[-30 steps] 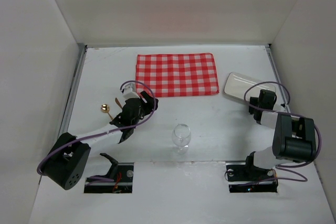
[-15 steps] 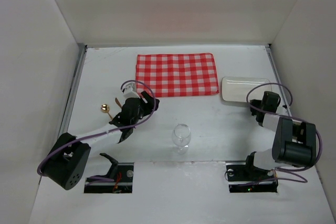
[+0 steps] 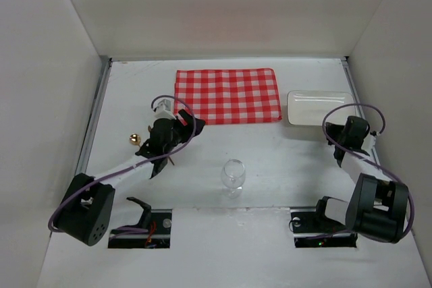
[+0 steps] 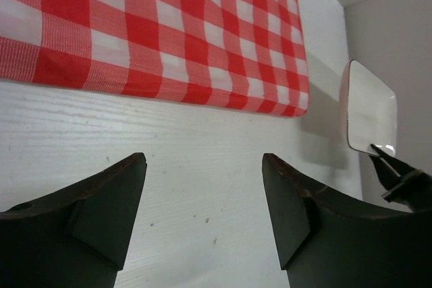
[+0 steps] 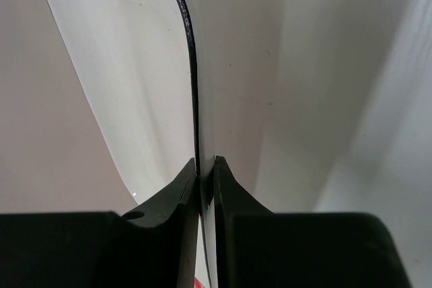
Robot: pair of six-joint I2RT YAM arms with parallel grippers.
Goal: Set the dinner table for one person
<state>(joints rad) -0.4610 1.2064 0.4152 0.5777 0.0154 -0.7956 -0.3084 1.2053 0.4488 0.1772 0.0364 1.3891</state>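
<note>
The dinner table (image 3: 270,150) is a large white surface. A red-and-white checked cloth (image 3: 228,96) lies flat at its back middle; it also shows in the left wrist view (image 4: 169,25). A white rectangular plate (image 3: 317,107) is held up off the table to the right of the cloth. My right gripper (image 3: 349,126) is shut on the plate's near right edge; in the right wrist view (image 5: 204,165) the jaws pinch the plate's thin rim (image 5: 192,65). My left gripper (image 3: 185,126) is open and empty, just off the cloth's near left corner (image 4: 202,161). A clear wine glass (image 3: 233,175) stands at the front middle.
A small gold-coloured object (image 3: 135,139) lies left of the left arm, partly hidden by it. Grey metal strips (image 3: 94,116) run along the table's sides, with white walls around. The plate (image 4: 368,109) and right gripper tip (image 4: 401,180) show in the left wrist view.
My right gripper has swung the plate square to the table and carried it right and back. My left gripper has moved a little toward the cloth.
</note>
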